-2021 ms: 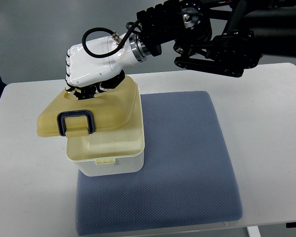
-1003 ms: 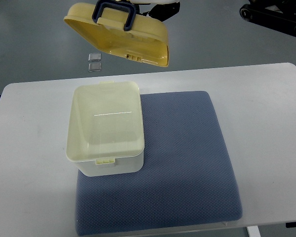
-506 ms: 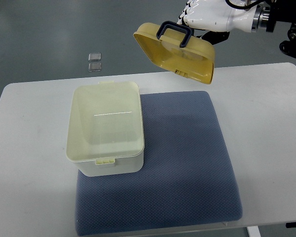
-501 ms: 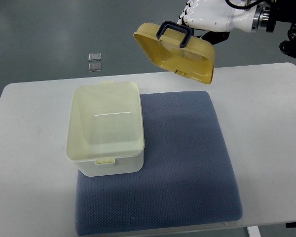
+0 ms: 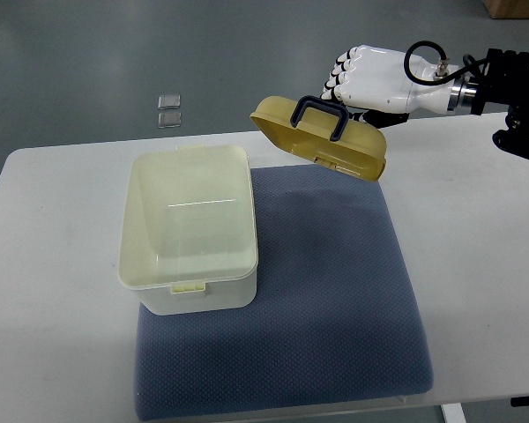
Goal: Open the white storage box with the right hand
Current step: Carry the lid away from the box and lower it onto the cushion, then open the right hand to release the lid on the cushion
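The storage box [image 5: 188, 232] stands open and empty on the left part of the blue-grey mat [image 5: 326, 300], its latch tab toward the near side. Its cream-yellow lid [image 5: 322, 143] with a dark blue handle [image 5: 324, 115] hangs tilted in the air above the mat's far edge, to the right of the box. My right hand [image 5: 363, 84], white with dark joints, is shut on the lid's far side; its arm comes in from the right edge. The left hand is out of view.
The mat lies on a white table [image 5: 53, 291]. Two small clear squares [image 5: 168, 110] lie on the grey floor beyond the table's far edge. My dark right forearm [image 5: 511, 79] hangs over the table's far right corner.
The lid came off the box, rose far up and to the back, then swung right. Since half a second ago it has dropped lower and flatter, toward the mat's far edge.
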You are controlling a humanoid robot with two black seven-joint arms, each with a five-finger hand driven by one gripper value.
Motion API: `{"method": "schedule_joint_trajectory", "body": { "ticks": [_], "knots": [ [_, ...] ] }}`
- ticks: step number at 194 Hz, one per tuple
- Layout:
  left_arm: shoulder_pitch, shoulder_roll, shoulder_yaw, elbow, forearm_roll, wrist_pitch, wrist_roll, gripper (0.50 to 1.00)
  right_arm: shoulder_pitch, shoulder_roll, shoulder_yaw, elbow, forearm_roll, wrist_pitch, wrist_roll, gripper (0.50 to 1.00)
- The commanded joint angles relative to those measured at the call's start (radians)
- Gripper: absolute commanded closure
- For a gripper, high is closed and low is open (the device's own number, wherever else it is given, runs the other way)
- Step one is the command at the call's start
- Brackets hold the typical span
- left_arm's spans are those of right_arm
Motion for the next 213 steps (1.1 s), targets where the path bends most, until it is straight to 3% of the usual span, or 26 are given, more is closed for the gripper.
{"method": "schedule_joint_trajectory", "body": {
  "ticks": [1,138,164,176,200,213],
  "knots": [
    [-0.001,0.0,0.0,0.0,0.0,0.0,0.0,0.5,-0.033,0.002,0.018,0.0,-0.03,-0.022,0.0,1.0],
    [0.001,0.0,0.0,0.0,0.0,0.0,0.0,0.5,-0.136,0.002,0.021,0.005,-0.094,-0.039,0.0,0.998],
    [-0.001,0.0,0.0,0.0,0.0,0.0,0.0,0.5,-0.147,0.005,0.021,0.005,-0.099,-0.039,0.0,0.838],
    [0.001,0.0,0.0,0.0,0.0,0.0,0.0,0.5,-0.155,0.007,0.021,0.003,-0.099,-0.039,0.0,0.787],
    [0.001,0.0,0.0,0.0,0.0,0.0,0.0,0.5,-0.156,0.005,0.022,0.003,-0.097,-0.039,0.0,0.74],
    [-0.001,0.0,0.0,0.0,0.0,0.0,0.0,0.5,-0.156,0.002,0.026,0.003,-0.096,-0.039,0.0,0.691]
  ]
}}
